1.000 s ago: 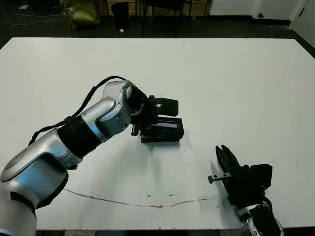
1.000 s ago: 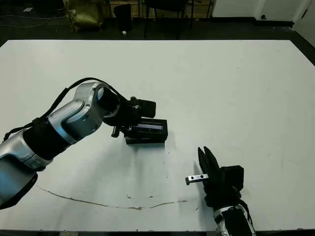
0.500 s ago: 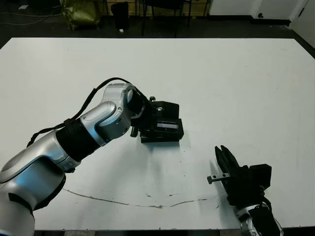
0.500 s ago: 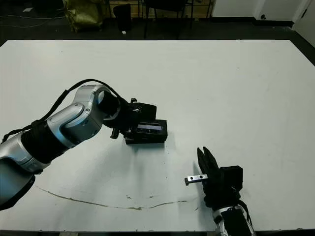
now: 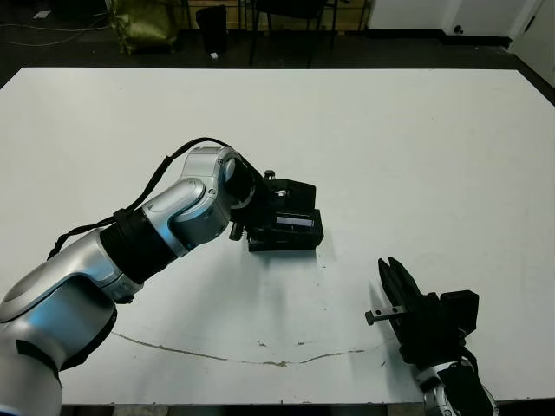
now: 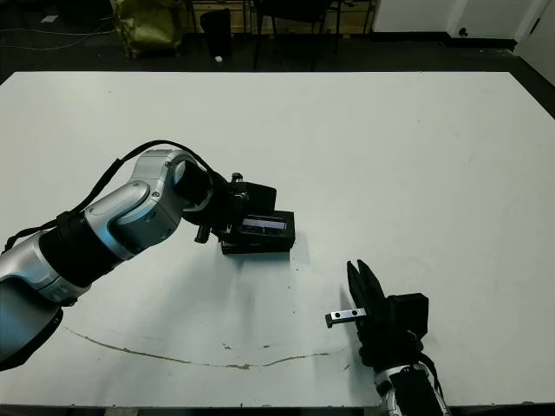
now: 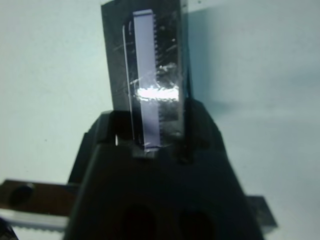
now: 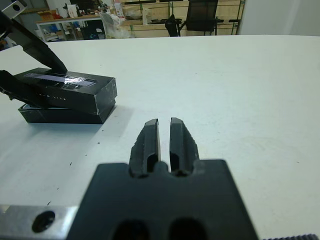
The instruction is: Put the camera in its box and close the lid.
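The black lid (image 8: 70, 85), with its glossy pale stripe (image 7: 148, 90), lies on top of the black box (image 8: 55, 114) near the table's middle, a little askew. My left gripper (image 5: 277, 215) is shut on the lid's left end, one finger (image 8: 35, 45) on its far long side and one on its near long side. The camera is hidden from view. My right gripper (image 8: 164, 122) rests near the table's front right, apart from the box. It is shut with nothing between its fingers.
A thin brown line (image 5: 243, 357) runs across the white table (image 5: 416, 156) near the front edge. Chairs and clutter stand on the dark floor beyond the far edge.
My left gripper has sunk slightly with the lid, bringing it lower over the box. The right arm has not moved.
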Tool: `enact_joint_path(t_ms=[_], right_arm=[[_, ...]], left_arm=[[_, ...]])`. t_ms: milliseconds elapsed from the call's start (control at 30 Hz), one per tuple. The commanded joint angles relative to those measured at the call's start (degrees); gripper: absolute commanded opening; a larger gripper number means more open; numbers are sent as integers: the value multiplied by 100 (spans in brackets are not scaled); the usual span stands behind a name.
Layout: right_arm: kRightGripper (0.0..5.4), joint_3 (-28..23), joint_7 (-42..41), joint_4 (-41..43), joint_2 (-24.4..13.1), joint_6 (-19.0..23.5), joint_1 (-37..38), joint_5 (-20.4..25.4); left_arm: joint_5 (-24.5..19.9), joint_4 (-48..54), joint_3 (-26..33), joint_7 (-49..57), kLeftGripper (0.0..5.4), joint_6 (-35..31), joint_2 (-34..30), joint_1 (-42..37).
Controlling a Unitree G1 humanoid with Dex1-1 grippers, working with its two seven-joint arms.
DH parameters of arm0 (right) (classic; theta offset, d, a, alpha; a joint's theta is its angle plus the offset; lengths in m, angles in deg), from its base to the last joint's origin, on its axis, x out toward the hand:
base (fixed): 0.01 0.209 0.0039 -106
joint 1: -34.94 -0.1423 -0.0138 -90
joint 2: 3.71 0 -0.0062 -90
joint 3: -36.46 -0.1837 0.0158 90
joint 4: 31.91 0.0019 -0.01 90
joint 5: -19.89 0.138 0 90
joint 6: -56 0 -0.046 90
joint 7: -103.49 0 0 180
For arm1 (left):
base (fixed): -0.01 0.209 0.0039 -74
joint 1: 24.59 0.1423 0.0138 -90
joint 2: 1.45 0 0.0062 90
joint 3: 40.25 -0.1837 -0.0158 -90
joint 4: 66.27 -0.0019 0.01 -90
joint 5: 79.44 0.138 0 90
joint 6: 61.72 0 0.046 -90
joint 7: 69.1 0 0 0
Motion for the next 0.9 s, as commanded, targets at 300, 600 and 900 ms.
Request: enact_joint_path(t_ms=[300, 600, 900], right_arm=[[0, -7, 15, -103, -17, -45, 71, -36], [0, -12, 7, -114, -17, -59, 72, -46], [0, -16, 6, -64, -31, 47, 57, 2]], left_arm=[[176, -529, -576, -647, 358, 964, -186, 323], [304, -558, -452, -780, 539, 1557, -185, 408], [410, -431, -300, -794, 539, 1392, -229, 569]])
